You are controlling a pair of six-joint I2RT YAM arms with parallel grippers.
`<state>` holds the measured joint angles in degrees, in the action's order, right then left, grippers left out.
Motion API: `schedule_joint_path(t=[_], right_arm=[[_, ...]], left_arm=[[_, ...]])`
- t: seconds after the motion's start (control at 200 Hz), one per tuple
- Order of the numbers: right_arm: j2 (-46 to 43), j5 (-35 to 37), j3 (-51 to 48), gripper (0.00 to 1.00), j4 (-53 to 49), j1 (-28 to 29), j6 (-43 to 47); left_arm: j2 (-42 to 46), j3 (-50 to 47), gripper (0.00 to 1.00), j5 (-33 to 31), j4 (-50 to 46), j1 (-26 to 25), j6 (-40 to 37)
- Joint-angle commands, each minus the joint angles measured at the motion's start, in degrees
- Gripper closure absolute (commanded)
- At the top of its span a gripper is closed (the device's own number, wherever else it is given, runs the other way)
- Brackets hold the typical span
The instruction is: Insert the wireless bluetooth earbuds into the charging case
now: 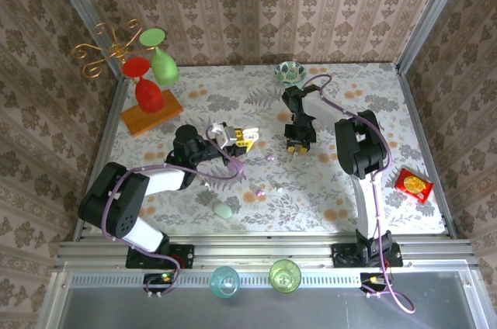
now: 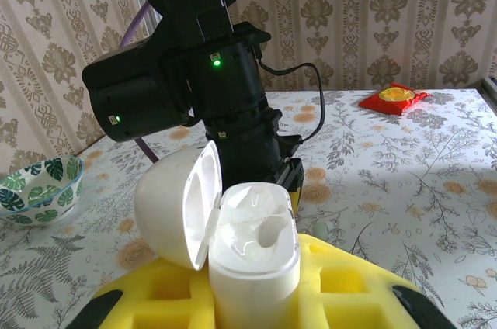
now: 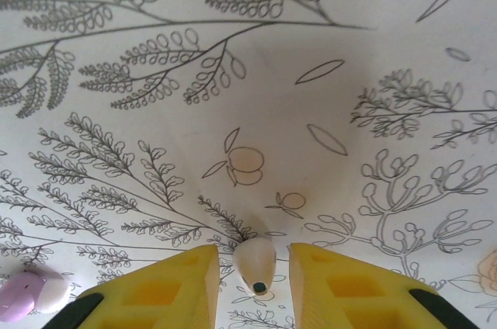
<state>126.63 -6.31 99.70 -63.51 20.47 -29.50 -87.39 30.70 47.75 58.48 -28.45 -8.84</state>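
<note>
You have two arms at work and one open charging case (image 2: 255, 255). Your left gripper (image 2: 252, 298) is clamped on it. The case stands upright between the yellow fingers, white and glossy, with its lid (image 2: 177, 212) swung open to the left. Its foot is cut off by the bottom edge, and the hollows inside are too shiny to read.

Your right gripper (image 3: 255, 286) is down at the table (image 3: 373, 50). Its jaws are slightly apart, with a sliver of cloth showing on each side of the whitish earbud (image 3: 255, 261) between them. That bud is small and bean-shaped, with a dark dot at its near end. A second, lilac earbud (image 3: 27, 294) lies off to the left, cut by the frame edge.

From above you can count one speck (image 1: 270, 157) beside the right gripper, then a second speck (image 1: 260, 191) and a third speck (image 1: 278, 188) close together nearer the arm bases. Two are pinkish and one is whitish.

There is also one pale green pebble-shaped case (image 1: 223, 209) lying closed on the table, one bowl (image 2: 39, 185), one red packet (image 2: 394, 98) and two cups (image 1: 225, 280) at the near edge.
</note>
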Motion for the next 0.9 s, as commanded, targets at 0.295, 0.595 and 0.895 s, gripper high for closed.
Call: schedule_joint_path(t=[0.295,0.595,0.895], right_arm=[[2.4,-2.4,0.5,0.71,-2.0,-0.1,0.9],[1.4,-3.2,-0.6,0.74,-1.5,0.0,0.3],[-0.5,-3.9,-3.0,0.72,-0.7,0.6,-0.3]], left_arm=[[-0.1,-0.9,1.00,0.8,0.9,-0.1,-0.8],[-0.2,-1.1,1.00,0.5,1.2,-0.1,-0.8],[-0.6,-0.9,1.00,0.5,1.6,-0.1,-0.8]])
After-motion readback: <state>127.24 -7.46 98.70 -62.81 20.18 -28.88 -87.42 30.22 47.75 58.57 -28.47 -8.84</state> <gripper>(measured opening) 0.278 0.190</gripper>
